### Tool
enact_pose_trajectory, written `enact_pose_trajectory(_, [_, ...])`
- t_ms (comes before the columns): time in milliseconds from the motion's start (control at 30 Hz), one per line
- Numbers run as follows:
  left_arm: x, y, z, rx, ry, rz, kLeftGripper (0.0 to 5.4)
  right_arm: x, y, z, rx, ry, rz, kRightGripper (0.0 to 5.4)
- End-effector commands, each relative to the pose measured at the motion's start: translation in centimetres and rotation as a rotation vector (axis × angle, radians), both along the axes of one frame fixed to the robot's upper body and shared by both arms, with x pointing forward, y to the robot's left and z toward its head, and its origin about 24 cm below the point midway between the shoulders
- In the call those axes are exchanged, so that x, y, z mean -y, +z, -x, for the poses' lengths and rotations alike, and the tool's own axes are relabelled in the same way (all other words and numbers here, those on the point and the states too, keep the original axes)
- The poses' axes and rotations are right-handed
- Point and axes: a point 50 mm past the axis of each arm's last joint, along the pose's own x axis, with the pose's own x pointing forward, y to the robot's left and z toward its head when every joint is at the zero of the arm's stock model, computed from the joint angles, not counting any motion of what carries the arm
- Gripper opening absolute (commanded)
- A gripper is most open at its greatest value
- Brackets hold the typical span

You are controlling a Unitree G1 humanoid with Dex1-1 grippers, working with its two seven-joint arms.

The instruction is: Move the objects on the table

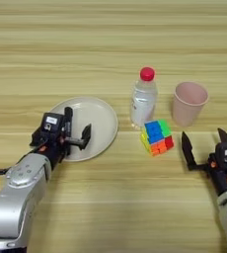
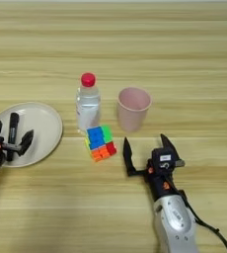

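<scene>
A clear bottle [image 1: 144, 101] with a red cap stands upright mid-table. To its right a pink cup [image 1: 189, 103] stands upright. The puzzle cube [image 1: 157, 137] sits just in front of the bottle. A slim black marker pen [image 2: 12, 133] lies on the left part of the cream plate [image 1: 101, 118]. My left gripper [image 1: 76, 131] is over that plate, open, with one finger [image 1: 86, 136] to the right of the pen. My right gripper [image 2: 145, 148] is open, empty, in front of the cup and right of the cube.
The wood-grain table [image 1: 110, 44] stretches bare behind the things. The cube, bottle and cup stand close together between the two grippers.
</scene>
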Motion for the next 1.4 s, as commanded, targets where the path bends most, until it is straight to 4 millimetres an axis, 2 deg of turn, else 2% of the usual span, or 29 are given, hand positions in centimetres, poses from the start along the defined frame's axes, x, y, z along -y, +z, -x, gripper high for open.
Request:
enact_pose_trajectory(33, [-1.0, -0.3, -0.8, -0.001, 0.019, -0.033, 5.40, -0.3, 0.2, 0.0, 0.009, -0.008, -0.007, 5.34])
enact_pose_trajectory(333, [-1.8, -1.6, -1.5, -0.039, 0.025, -0.058, 5.40, -0.9, 0.3, -0.1, 0.015, -0.001, -0.012, 5.34])
enact_pose_trajectory(900, [-1.5, -1.6, -1.7, -0.039, -0.002, -0.070, 5.40, -1.3, 0.4, -0.3, 0.020, -0.003, -0.018, 5.34])
enact_pose_trajectory(1400, [-1.5, -3.2, -1.9, -0.090, -0.007, -0.079, 5.40, -1.5, 0.4, -0.6, 0.024, 0.004, -0.024, 5.34])
